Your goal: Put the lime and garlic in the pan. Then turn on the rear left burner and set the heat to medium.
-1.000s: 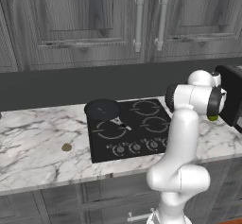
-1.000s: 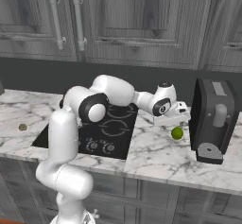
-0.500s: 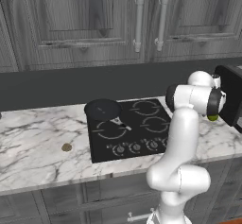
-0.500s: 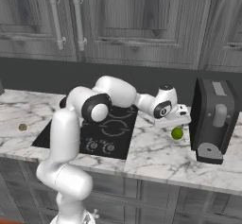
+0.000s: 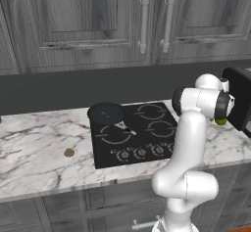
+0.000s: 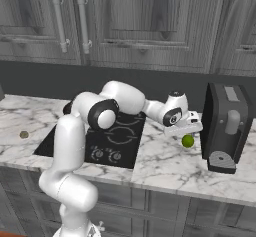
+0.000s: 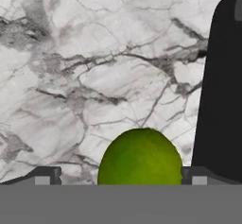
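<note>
The surface (image 6: 165,166) looked like polished white marble with grey veining, smooth and faintly glossy. The lime (image 7: 140,158) had a smooth, slightly waxy green skin with a soft sheen. The cooktop (image 5: 132,138) appeared as black glass, glossy, with thin white ring markings and small grey knobs (image 5: 142,152) of a metallic look along its 6 o'clock edge. The pan (image 5: 107,113) was matt black. The cabinets (image 6: 150,26) showed dark grey wood grain, matt, with brushed metal handles (image 6: 82,18). The appliance (image 6: 225,126) at 3 o'clock of the lime looked like dark matt plastic. The arm (image 6: 90,131) was glossy white plastic.
</note>
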You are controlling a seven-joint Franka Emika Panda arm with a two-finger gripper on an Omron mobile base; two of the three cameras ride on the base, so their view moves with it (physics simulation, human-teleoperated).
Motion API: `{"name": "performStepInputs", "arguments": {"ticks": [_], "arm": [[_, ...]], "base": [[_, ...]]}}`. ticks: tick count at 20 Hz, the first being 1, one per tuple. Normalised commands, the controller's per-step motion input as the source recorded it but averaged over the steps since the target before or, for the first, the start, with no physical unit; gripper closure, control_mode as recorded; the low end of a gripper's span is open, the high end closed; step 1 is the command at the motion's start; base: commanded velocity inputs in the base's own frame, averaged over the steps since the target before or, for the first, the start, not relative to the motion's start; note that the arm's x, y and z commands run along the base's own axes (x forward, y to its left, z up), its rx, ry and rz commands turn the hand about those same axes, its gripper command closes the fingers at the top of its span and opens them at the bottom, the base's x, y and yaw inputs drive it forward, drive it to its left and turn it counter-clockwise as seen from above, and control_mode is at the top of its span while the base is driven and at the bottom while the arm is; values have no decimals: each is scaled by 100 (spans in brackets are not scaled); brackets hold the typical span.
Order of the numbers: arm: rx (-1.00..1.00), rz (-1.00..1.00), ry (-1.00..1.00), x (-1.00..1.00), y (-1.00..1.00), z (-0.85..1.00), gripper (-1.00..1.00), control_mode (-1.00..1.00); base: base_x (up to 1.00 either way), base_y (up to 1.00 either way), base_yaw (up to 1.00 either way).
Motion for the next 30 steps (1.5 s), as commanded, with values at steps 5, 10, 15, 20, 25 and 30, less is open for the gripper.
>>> {"name": "performStepInputs", "arguments": {"ticks": [5, 10, 15, 20, 25, 30], "arm": [[0, 0, -4, 0, -3, -11, -100, -100], [0, 0, -6, -5, -4, -10, -100, -100], [0, 0, -9, -8, -5, -9, -100, -100], [0, 0, -6, -13, -6, -1, -100, -100], [-1, 0, 0, -3, 0, 12, -100, -100], [-2, 0, 3, 0, 0, 13, -100, -100]], "base": [[0, 0, 0], [0, 0, 0], [0, 0, 0], [0, 0, 0], [0, 0, 0], [0, 0, 0]]}}
